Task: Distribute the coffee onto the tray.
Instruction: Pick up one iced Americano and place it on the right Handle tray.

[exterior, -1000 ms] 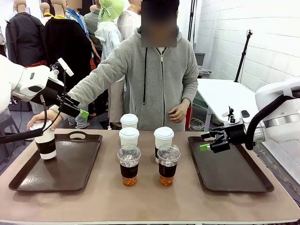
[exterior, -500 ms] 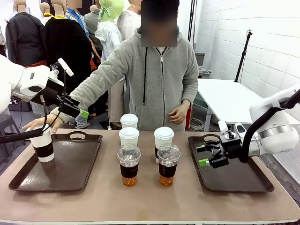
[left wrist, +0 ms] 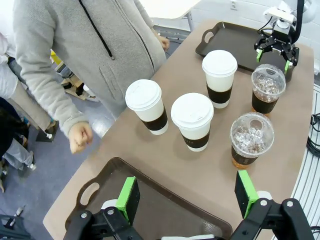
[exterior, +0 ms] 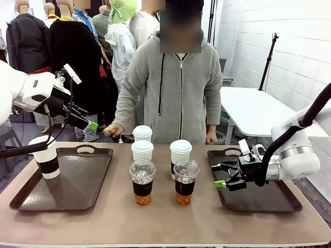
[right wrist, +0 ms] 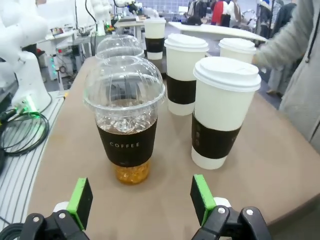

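One white lidded coffee cup (exterior: 45,156) stands at the back left of the left tray (exterior: 77,192). Three more white cups (exterior: 142,150) and two clear dome-lidded cups (exterior: 185,181) are grouped mid-table. My left gripper (exterior: 85,120) hangs open above the left tray's back edge, and in its wrist view its pads (left wrist: 128,199) stand wide apart with nothing between. My right gripper (exterior: 217,175) is open, low over the right tray's (exterior: 269,199) left edge. It points at the nearer clear cup (right wrist: 126,120), a short gap away.
A person stands at the far side, one fist (exterior: 111,130) held near the table's back edge beside the rear white cup. The right tray holds no cups. Bare tabletop lies in front of the clear cups.
The person's hand let go of the white cup on the left tray and drew back. My right gripper moved left and lower toward the clear cups. The left arm stayed still.
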Motion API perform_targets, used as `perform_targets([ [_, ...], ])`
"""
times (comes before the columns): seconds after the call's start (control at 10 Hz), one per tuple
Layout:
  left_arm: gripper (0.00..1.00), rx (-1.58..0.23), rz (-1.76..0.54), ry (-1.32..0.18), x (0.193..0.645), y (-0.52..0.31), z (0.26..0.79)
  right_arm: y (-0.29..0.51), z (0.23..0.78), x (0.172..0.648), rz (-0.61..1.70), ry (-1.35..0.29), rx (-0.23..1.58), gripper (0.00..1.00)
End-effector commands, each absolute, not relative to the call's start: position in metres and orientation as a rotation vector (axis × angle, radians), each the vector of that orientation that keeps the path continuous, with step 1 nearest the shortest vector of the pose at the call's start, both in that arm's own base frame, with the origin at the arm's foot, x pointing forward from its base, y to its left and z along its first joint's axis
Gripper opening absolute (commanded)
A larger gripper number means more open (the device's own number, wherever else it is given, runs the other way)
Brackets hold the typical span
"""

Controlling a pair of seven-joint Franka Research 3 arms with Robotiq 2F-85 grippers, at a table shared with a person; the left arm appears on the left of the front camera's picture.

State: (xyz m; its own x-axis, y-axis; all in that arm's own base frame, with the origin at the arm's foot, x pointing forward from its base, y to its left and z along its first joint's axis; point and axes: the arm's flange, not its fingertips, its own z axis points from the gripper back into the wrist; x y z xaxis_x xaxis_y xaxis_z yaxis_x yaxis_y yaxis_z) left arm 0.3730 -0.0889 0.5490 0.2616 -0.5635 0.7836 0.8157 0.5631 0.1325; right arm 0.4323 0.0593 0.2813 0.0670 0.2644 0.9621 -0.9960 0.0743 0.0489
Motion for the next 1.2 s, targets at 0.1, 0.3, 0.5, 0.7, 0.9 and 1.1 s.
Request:
perform_targets([
  [0.1,1.00,-0.339,-0.962,-0.903,0.375,-0.087,0.547,0.064,0.272,0.440,1.225,-1.034,1.009,1.00],
  [0.3,1.00,-0.339,-0.962,-0.903,0.375,-0.087,0.547,0.062,0.278,0.434,1.237,-1.000,1.006,1.00],
  [0.5,1.00,-0.339,-0.962,-0.903,0.375,-0.087,0.547,0.062,0.278,0.434,1.237,-1.000,1.006,1.00],
  [0.7,1.00,-0.339,-0.962,-0.903,0.375,-0.087,0.547,0.062,0.276,0.435,1.237,-0.999,1.011,1.00],
  [0.9,1.00,-0.339,-0.962,-0.903,0.375,-0.087,0.547,0.072,0.268,0.442,1.250,-1.003,1.049,1.00],
  [1.1,1.00,-0.339,-0.962,-0.903,0.375,-0.087,0.547,0.080,0.260,0.448,1.262,-1.004,1.080,1.00],
])
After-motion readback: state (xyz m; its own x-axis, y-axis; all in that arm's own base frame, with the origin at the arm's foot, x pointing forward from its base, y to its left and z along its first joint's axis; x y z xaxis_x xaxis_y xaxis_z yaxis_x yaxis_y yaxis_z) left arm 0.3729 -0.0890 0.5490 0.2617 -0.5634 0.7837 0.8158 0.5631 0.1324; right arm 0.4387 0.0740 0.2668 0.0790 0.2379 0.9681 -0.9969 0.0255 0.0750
